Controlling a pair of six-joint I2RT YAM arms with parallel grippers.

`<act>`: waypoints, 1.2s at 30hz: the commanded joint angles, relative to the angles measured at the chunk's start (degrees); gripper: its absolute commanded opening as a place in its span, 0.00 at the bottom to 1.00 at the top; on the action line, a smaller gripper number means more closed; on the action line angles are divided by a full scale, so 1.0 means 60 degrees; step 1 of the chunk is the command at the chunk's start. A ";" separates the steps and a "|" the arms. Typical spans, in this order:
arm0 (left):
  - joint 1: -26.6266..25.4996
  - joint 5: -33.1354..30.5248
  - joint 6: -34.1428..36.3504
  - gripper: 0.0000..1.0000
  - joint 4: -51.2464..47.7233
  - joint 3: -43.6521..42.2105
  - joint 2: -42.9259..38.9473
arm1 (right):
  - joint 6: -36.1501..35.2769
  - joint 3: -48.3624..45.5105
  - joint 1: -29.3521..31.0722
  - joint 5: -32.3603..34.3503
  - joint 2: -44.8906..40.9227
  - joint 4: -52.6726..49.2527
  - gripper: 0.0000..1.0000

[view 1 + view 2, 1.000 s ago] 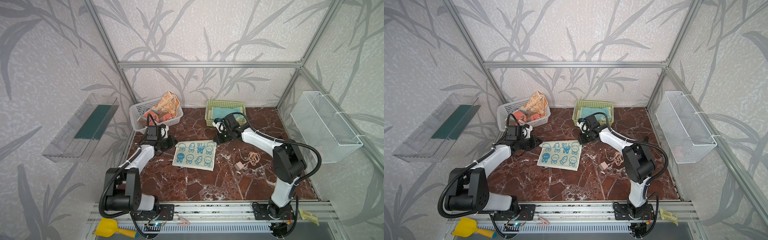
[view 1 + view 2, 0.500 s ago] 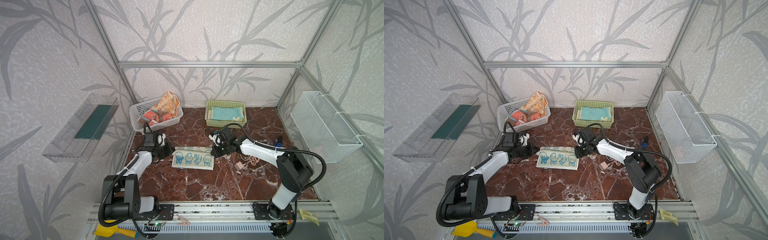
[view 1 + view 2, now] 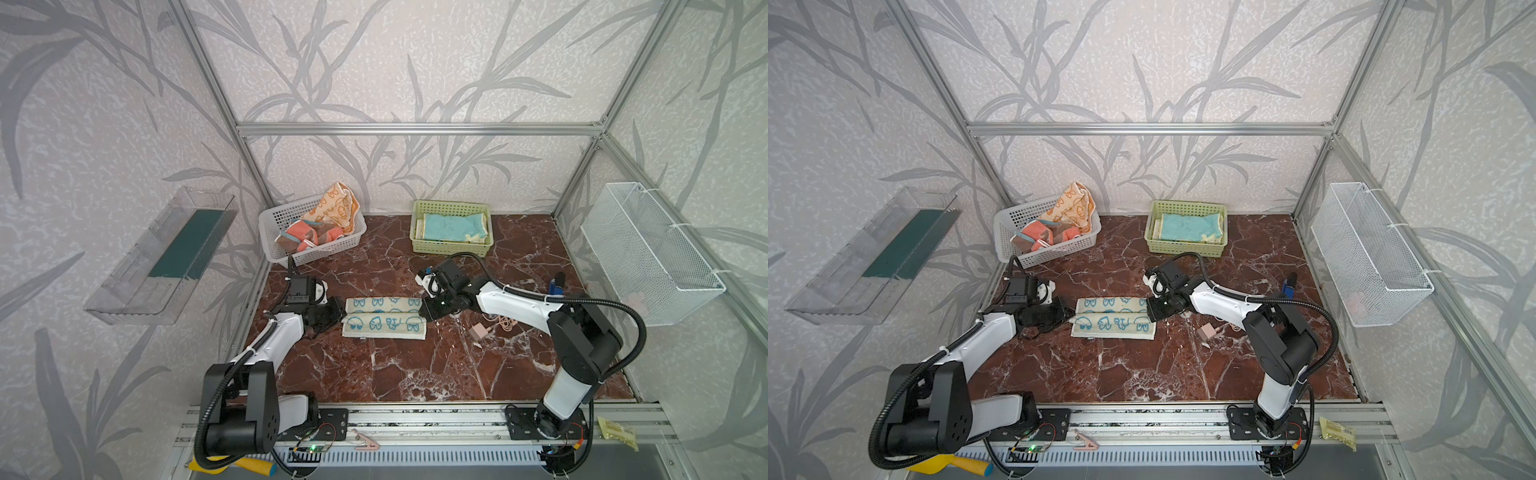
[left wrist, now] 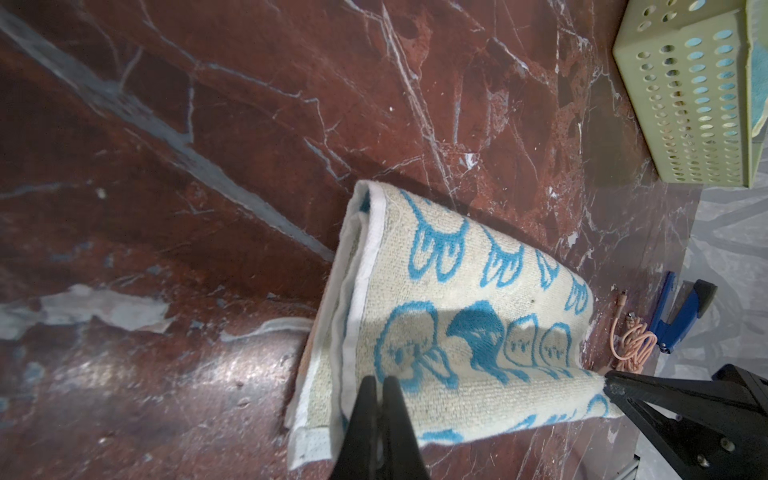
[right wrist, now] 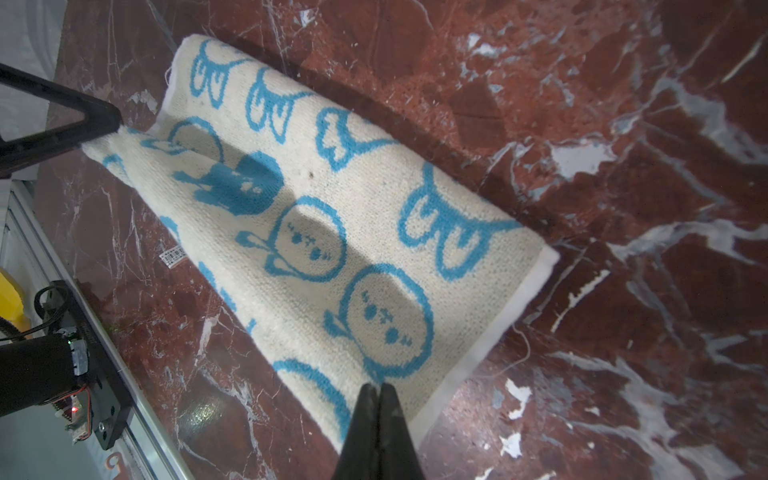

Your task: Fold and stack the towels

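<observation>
So the half-folded blue-bunny towel [image 3: 384, 318] runs left-right; left pincer [image 3: 337, 314] pinches its left end, right pincer [image 3: 424, 309] pinches its right end.

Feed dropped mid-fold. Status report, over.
Left gripper and right gripper both shut on blue-bunny towel ends. Towel doubled over, top layer not yet released. Pink cable beside right gripper, clear of towel.

The towel [image 3: 384, 319] lay mid-frame on the surface [image 3: 415, 374], between the left claw [image 3: 341, 318] and the right claw [image 3: 424, 311]. Higher in frame stood the left basket [image 3: 316, 254] and the right basket [image 3: 451, 248]; a cable [image 3: 500, 322] lay right of the towel.
</observation>
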 commanded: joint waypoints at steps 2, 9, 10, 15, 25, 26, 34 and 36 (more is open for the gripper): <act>0.0068 -0.0765 -0.0023 0.30 -0.0702 -0.0108 -0.0161 | 0.0145 -0.0302 0.0051 -0.0382 -0.0091 -0.0251 0.43; 0.0058 -0.1544 -0.0022 0.43 -0.0858 -0.0435 -0.1496 | 0.0813 -0.0552 -0.0339 0.0878 -0.1043 -0.0817 0.64; 0.0058 -0.1555 -0.0050 0.42 -0.0672 -0.0505 -0.1564 | 0.1006 -0.0491 -0.0445 0.0840 -0.0898 -0.0903 0.64; -0.0281 -0.1345 0.0032 0.34 -0.0437 -0.0212 -0.1364 | 0.2135 -0.0166 -0.0415 -0.0007 0.0268 -0.0597 0.68; -0.2467 -0.1434 -0.0148 0.32 0.0262 -0.0050 0.0253 | 0.3372 0.0696 0.0086 0.0164 0.2224 -0.0221 0.70; -0.2486 -0.1373 -0.0208 0.32 0.0354 -0.0143 0.0411 | 0.3447 0.0860 0.0148 0.0077 0.2459 -0.0205 0.70; -0.2511 -0.1333 -0.0243 0.32 0.0626 -0.0352 0.0272 | 0.3153 0.2204 0.0462 0.0900 0.3243 -0.1123 0.17; -0.2497 -0.1424 -0.0192 0.32 0.0555 -0.0154 0.0137 | 0.2814 0.2801 0.0458 0.1265 0.3193 -0.1595 0.01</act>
